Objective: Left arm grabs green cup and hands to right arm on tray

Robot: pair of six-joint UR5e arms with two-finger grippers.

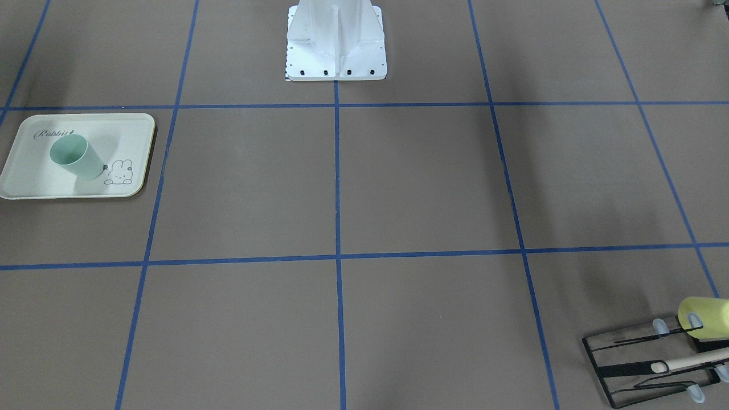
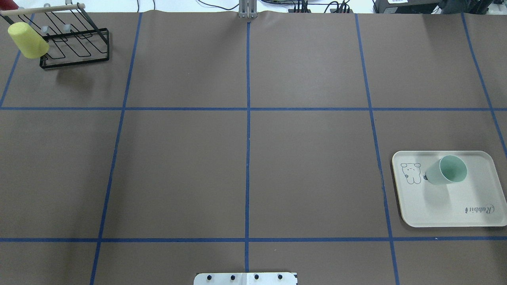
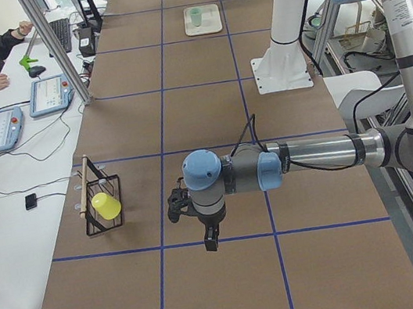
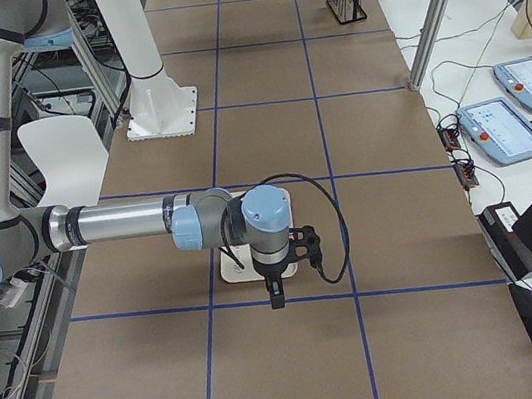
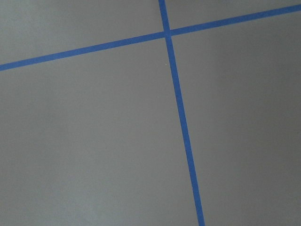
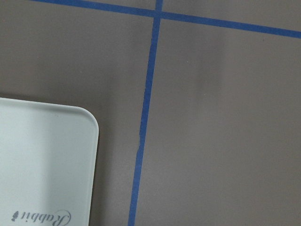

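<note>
The pale mint green cup (image 1: 71, 156) stands upright on the cream "Rabbit" tray (image 1: 34, 182), also in the overhead view, cup (image 2: 446, 170) on tray (image 2: 447, 213). My left gripper (image 3: 209, 241) shows only in the exterior left view, hanging over bare table far from the cup (image 3: 196, 16); I cannot tell if it is open or shut. My right gripper (image 4: 276, 297) shows only in the exterior right view, above the tray's (image 4: 232, 271) near edge; I cannot tell its state. The right wrist view shows a tray corner (image 6: 42, 160), no fingers.
A black wire rack (image 2: 75, 43) with a wooden bar stands at the far left corner of the table, with a yellow-green cup (image 2: 27, 39) on it. Blue tape lines grid the brown table. The robot's white base (image 1: 336, 45) is at the table's rear middle.
</note>
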